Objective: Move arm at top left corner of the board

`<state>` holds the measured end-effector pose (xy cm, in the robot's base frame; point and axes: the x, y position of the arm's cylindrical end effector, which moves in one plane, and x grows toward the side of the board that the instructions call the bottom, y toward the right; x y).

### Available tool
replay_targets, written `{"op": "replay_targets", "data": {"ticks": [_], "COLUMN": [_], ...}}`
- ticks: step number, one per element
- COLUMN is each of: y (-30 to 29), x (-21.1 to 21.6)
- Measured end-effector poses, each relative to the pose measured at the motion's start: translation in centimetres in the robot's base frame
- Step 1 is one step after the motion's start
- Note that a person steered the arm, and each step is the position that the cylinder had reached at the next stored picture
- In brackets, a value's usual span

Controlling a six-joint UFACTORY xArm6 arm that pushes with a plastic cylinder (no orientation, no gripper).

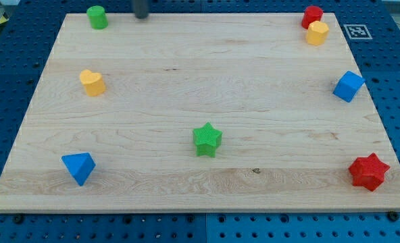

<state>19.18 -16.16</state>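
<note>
My tip (140, 17) is at the top edge of the wooden board (200, 81), left of centre, with only a short stub of the dark rod in view. It stands a little to the right of the green cylinder (97, 17), which sits in the board's top left corner, and it is apart from that block.
A yellow heart block (92, 82) is at the left. A blue triangular block (78, 167) is at the bottom left. A green star (207, 140) is near the middle. A red block (312, 15) and a yellow block (316, 32) touch at the top right. A blue cube (348, 86) and a red star (368, 171) are at the right.
</note>
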Motion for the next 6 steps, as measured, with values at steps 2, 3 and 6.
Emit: {"op": "replay_targets", "data": {"ticks": [2, 3, 6], "y": [-1.7, 1.4, -11.5], "x": [0.0, 1.5, 6.8]}}
